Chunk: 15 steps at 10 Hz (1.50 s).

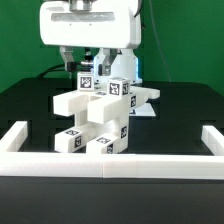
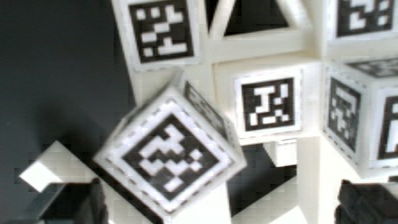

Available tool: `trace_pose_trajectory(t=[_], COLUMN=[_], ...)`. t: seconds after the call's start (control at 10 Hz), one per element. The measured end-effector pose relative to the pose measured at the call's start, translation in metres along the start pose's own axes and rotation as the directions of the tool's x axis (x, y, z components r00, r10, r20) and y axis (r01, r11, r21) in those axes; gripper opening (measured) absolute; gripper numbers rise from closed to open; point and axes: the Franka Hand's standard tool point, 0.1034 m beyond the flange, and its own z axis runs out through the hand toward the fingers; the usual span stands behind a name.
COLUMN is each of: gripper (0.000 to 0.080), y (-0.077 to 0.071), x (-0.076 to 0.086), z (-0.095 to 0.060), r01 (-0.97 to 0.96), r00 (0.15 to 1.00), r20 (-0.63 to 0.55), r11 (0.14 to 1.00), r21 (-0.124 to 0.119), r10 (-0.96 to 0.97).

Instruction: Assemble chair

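The white chair [image 1: 100,118] stands partly put together in the middle of the black table: blocky pieces with black-and-white tags, stacked and leaning. My gripper [image 1: 94,66] hangs right over its top pieces, fingers still above them. In the wrist view a tagged chair piece [image 2: 169,150] fills the space between my two dark fingertips [image 2: 64,192], turned so that its tag looks like a diamond. More tagged chair pieces [image 2: 267,100] lie beyond it. The fingertips sit far apart at the picture's edges and do not press on the piece. My gripper [image 2: 222,198] is open.
A long low white border rail [image 1: 110,166] runs along the near side of the table, with side rails running back at the exterior view's left [image 1: 16,134] and right [image 1: 212,138]. A green wall stands behind.
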Motion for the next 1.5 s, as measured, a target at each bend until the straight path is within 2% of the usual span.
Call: trace_pose_trajectory(t=[0.3, 0.5, 0.7, 1.1, 1.3, 1.5], gripper=[0.0649, 0.0649, 0.0649, 0.0649, 0.0649, 0.0649], y=[0.000, 0.002, 0.010, 0.013, 0.016, 0.017], x=[0.000, 0.004, 0.000, -0.002, -0.009, -0.012], z=[0.001, -0.010, -0.012, -0.009, -0.003, 0.000], r01=[0.004, 0.144, 0.259, 0.292, 0.474, 0.594], r00=[1.000, 0.990, 0.966, 0.957, 0.880, 0.804], r20=[0.000, -0.004, -0.007, -0.010, -0.017, -0.015], r11=[1.000, 0.989, 0.964, 0.955, 0.880, 0.804], r21=[-0.002, 0.032, 0.059, 0.050, 0.032, 0.026], r10=[-0.004, -0.143, -0.259, -0.292, -0.474, -0.594])
